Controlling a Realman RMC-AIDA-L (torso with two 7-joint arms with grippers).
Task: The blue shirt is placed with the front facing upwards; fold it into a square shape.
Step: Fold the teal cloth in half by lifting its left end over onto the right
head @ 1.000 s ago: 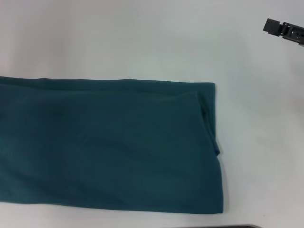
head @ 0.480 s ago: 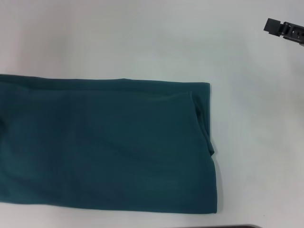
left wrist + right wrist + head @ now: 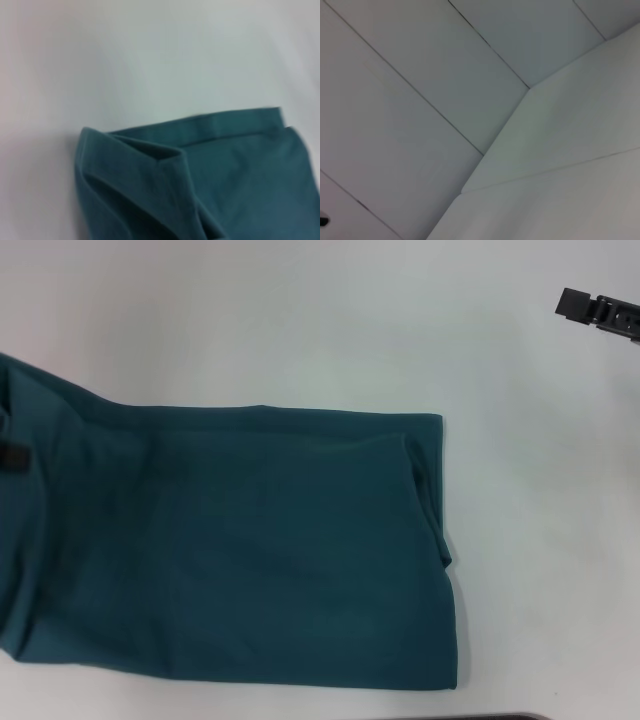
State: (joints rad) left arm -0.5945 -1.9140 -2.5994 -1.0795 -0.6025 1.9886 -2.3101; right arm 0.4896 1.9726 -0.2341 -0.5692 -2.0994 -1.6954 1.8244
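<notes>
Blue shirt (image 3: 250, 550) is on the white counter (image 3: 300, 320), folded into a long band running across my view from my left toward centre-right. Plain teal side up, no lettering showing. Its right end is a straight edge with a small tucked fold and a crease near the far corner. Near edge of the band sits close to the counter's near edge.

At my far left the cloth is lifted and bunched, rising off the counter; the small black patch (image 3: 10, 457) there is the tip of my left gripper.

Left wrist view: a bunched, folded corner of the shirt (image 3: 165, 185) with a hemmed edge, white counter beyond it. My left hand itself shows only as that dark tip in the head view, so can't say if it's wide or narrow; it's most likely holding cloth.

My right hand (image 3: 598, 308) is at the far right, over bare counter, well apart from the shirt. Only a dark tip shows; can't tell its opening. Right wrist view shows only pale panels with seams.
</notes>
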